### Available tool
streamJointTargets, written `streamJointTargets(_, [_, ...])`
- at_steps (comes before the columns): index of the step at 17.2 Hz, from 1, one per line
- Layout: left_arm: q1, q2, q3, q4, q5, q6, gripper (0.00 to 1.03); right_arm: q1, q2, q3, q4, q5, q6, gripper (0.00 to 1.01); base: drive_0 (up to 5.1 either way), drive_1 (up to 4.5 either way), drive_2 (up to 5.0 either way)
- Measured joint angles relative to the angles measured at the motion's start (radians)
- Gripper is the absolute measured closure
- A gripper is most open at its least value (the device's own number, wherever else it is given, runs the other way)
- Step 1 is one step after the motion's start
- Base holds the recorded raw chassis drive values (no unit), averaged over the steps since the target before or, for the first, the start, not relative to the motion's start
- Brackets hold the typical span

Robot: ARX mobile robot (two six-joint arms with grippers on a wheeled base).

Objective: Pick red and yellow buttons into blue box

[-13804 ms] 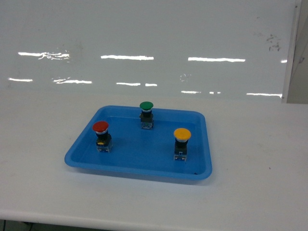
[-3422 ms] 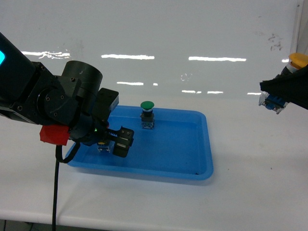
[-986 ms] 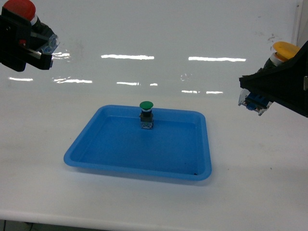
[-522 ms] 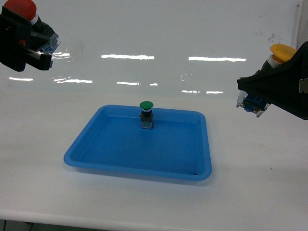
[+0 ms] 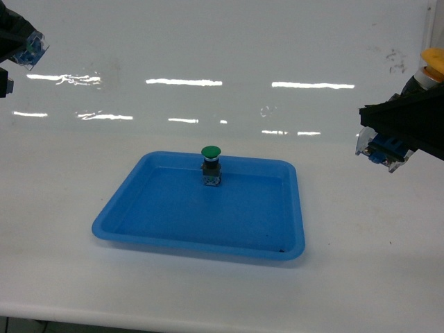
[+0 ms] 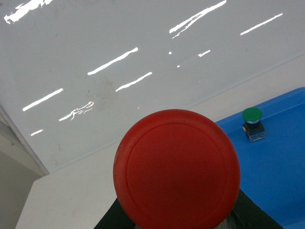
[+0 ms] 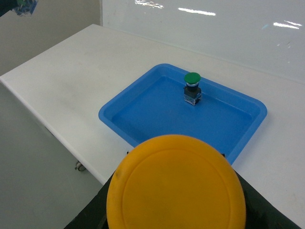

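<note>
The red button [image 6: 176, 167] is held high above the table's far left, with my left gripper [image 5: 15, 43] shut on it. Its red cap fills the lower middle of the left wrist view. In the head view only its clear body [image 5: 32, 50] shows at the top left corner. The yellow button [image 7: 176, 183] sits in my shut right gripper [image 5: 397, 132], raised to the right of the box, and its cap [image 5: 433, 58] pokes out at the head view's right edge. The blue box [image 5: 198, 243], a shallow tray, lies mid-table below and between both grippers.
A green-capped button [image 5: 211, 164] stands upright in the box near its back wall. A glossy white wall runs behind the table. The table's front edge is close below the box, and its left edge [image 7: 43, 124] drops to the floor.
My left gripper has lifted up and to the left, taking the red cap out of the head view. My right gripper has drifted to the right with the yellow button.
</note>
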Motion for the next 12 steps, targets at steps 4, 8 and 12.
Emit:
streamJointTargets(4, [-0.001, 0.0, 0.0, 0.0, 0.0, 0.0, 0.8, 0.0, 0.0, -0.001, 0.0, 0.002, 0.0, 0.6, 0.0, 0.0, 0.0])
streamJointTargets(8, [-0.002, 0.0, -0.001, 0.002, 0.0, 0.0, 0.8, 0.0, 0.0, -0.001, 0.001, 0.005, 0.001, 0.6, 0.0, -3.94, 3.9])
streamJointTargets(12, [-0.001, 0.0, -0.001, 0.003, 0.0, 0.0, 0.8, 0.0, 0.0, -0.001, 0.002, 0.005, 0.001, 0.6, 1.5, -4.56, 2.8])
